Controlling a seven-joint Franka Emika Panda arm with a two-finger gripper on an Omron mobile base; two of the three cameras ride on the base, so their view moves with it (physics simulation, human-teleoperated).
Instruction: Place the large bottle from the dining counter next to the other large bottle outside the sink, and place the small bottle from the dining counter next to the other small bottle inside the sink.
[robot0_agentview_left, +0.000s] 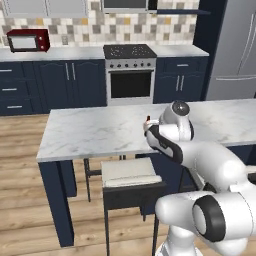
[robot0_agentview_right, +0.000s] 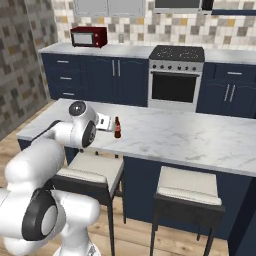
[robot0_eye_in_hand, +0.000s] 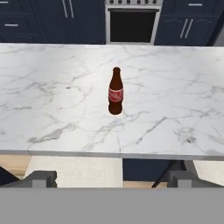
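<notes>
The small bottle (robot0_eye_in_hand: 115, 91), brownish-red with a red label band and a slim neck, stands upright on the white marble dining counter (robot0_eye_in_hand: 52, 96). It also appears in the right base view as the small bottle (robot0_agentview_right: 117, 128), and its top peeks out behind my arm as the small bottle (robot0_agentview_left: 148, 118). My gripper (robot0_eye_in_hand: 113, 178) is open and empty, hovering at the counter's near edge and facing the bottle from a short distance. From the right base view the gripper (robot0_agentview_right: 106, 122) sits just left of the bottle. The sink and the other bottles are out of view.
Two stools (robot0_agentview_right: 187, 187) (robot0_agentview_right: 90, 170) stand under the counter's near side. Beyond the counter are navy cabinets, an oven with a stovetop (robot0_agentview_left: 130, 75), a red microwave (robot0_agentview_left: 27, 40) and a fridge (robot0_agentview_left: 235, 50).
</notes>
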